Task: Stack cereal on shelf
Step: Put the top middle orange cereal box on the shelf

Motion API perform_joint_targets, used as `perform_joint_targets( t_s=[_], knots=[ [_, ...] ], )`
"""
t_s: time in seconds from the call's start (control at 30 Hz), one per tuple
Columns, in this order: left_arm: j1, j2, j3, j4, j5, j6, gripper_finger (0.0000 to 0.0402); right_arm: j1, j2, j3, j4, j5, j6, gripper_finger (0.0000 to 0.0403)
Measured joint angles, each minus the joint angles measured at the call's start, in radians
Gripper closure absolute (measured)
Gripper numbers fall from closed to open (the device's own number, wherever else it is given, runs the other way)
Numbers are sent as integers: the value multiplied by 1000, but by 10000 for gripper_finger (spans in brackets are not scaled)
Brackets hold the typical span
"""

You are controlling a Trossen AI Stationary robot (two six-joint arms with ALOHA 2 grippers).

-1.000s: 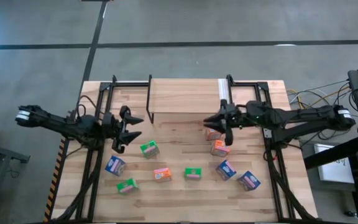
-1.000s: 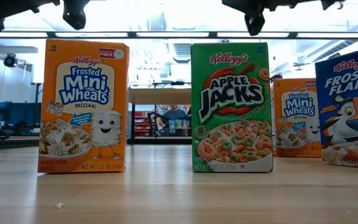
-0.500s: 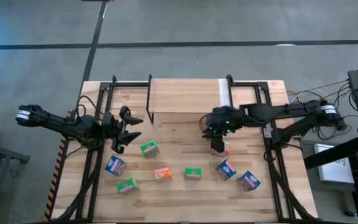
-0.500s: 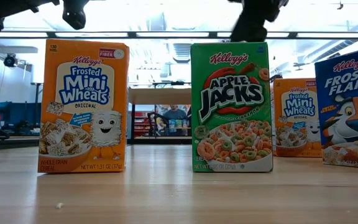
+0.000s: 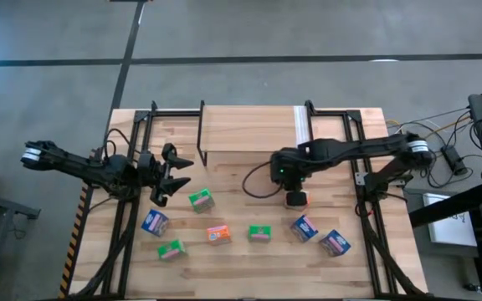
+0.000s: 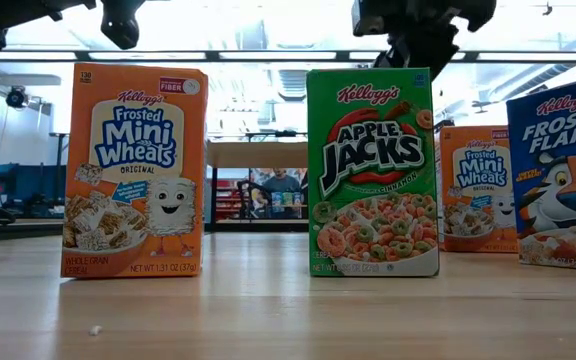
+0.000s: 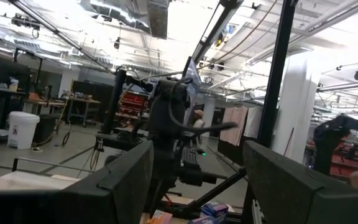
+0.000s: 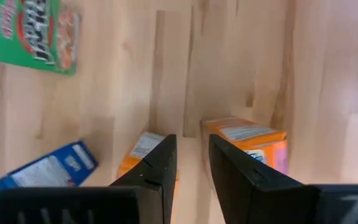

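Several small cereal boxes stand on the wooden table: green (image 5: 200, 200), blue (image 5: 155, 222), orange (image 5: 217, 235), and an orange one (image 5: 296, 199) just below my right gripper (image 5: 290, 182). That gripper points down above the table with a narrow gap between its fingers (image 8: 192, 152); two orange boxes (image 8: 146, 149) (image 8: 248, 135) stand on either side below it, untouched. My left gripper (image 5: 171, 172) waits open at the table's left, holding nothing (image 7: 197, 186). The shelf (image 5: 249, 125), with its plank top, runs along the far edge.
More boxes stand along the near side: green (image 5: 171, 249), green (image 5: 260, 233), blue (image 5: 304, 227) and blue (image 5: 335, 242). Black frame rails (image 5: 124, 217) run down both table sides. In the low view, the orange (image 6: 133, 170) and green (image 6: 373, 170) boxes stand upright.
My right gripper has come down and tipped from nearly level to pointing steeply down, ending above the two orange boxes, one of which it now hides in the high view. No box has moved.
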Motion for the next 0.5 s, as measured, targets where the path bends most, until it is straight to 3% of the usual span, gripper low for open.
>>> perform_joint_targets(
  t_s=[0.13, 0.33, 0.5],
  knots=[
    [0, 1, 0, 0, 0, 0, 168, 0, 21, 30, -38, 78, -5, 298],
    [0, 1, 0, 0, 0, 0, 168, -1, 21, 57, -115, 242, -25, 227],
    [0, -1, 0, 0, 0, 0, 168, -14, 21, 40, -127, 258, -79, 184]
  ],
)
